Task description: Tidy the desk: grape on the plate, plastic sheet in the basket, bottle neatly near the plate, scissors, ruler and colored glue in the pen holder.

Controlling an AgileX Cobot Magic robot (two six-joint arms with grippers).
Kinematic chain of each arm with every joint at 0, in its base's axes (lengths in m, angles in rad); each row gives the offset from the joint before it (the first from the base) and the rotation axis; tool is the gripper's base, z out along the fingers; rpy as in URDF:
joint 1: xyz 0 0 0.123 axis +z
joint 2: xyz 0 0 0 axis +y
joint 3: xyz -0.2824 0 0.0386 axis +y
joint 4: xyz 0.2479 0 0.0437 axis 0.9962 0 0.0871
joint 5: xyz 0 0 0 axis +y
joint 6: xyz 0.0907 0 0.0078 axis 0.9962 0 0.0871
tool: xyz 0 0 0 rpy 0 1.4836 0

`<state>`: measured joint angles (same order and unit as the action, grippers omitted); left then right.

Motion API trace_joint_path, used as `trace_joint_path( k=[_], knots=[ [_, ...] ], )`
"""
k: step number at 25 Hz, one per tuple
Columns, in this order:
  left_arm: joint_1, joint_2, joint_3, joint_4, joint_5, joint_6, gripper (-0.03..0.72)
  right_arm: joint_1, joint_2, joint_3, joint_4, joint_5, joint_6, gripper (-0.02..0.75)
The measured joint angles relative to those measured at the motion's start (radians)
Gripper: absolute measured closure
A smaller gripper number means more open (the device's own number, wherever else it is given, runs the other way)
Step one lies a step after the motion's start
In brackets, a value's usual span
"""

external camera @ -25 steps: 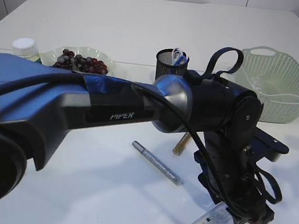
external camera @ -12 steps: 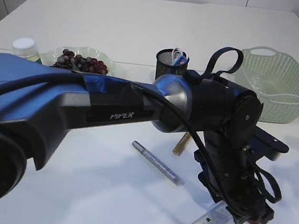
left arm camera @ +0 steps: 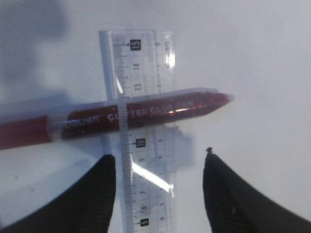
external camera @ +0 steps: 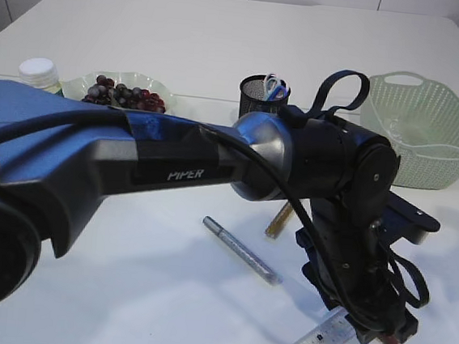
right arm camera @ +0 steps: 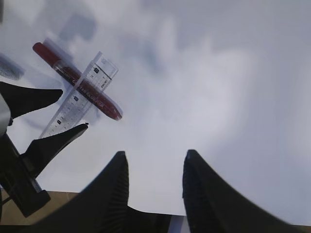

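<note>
- Evidently, the left gripper (left arm camera: 159,187) is held low over the table (external camera: 186,30) with its jaws standing apart and nothing gripped between them.
- Between the jaws, the clear ruler (left arm camera: 141,141) is seen lying flat, its length running straight out ahead of the fingertips (left arm camera: 99,189).
- Just beyond the fingertips, a red glitter glue tube (left arm camera: 136,114) is laid crosswise under the ruler, its pointed tip toward the right jaw's side.
- In the right wrist view, the right gripper (right arm camera: 154,167) is shown with jaws moderately parted and empty, only bare table between them.
- Well ahead and left of the right jaws, the same ruler and red tube are seen crossed, with the left gripper's fingers beside them.
- Behind the left arm in the exterior view, a silver glue tube (external camera: 242,251) and a gold glue tube (external camera: 278,220) are left lying on the table.
- Farther back, the pen holder (external camera: 262,99) is seen with scissors (external camera: 275,87) inside, the grapes (external camera: 123,97) on the plate (external camera: 165,95), the bottle (external camera: 39,72) beside it, and the basket (external camera: 416,129) to the right.
</note>
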<state>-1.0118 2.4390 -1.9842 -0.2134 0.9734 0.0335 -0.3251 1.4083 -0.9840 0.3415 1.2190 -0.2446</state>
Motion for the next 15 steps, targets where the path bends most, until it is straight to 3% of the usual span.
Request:
trace_joint_path(
  k=[15],
  knots=[
    [0.0, 0.024, 0.0, -0.009, 0.017, 0.0, 0.266, 0.0, 0.0, 0.0, 0.002, 0.0, -0.001, 0.426]
  ],
)
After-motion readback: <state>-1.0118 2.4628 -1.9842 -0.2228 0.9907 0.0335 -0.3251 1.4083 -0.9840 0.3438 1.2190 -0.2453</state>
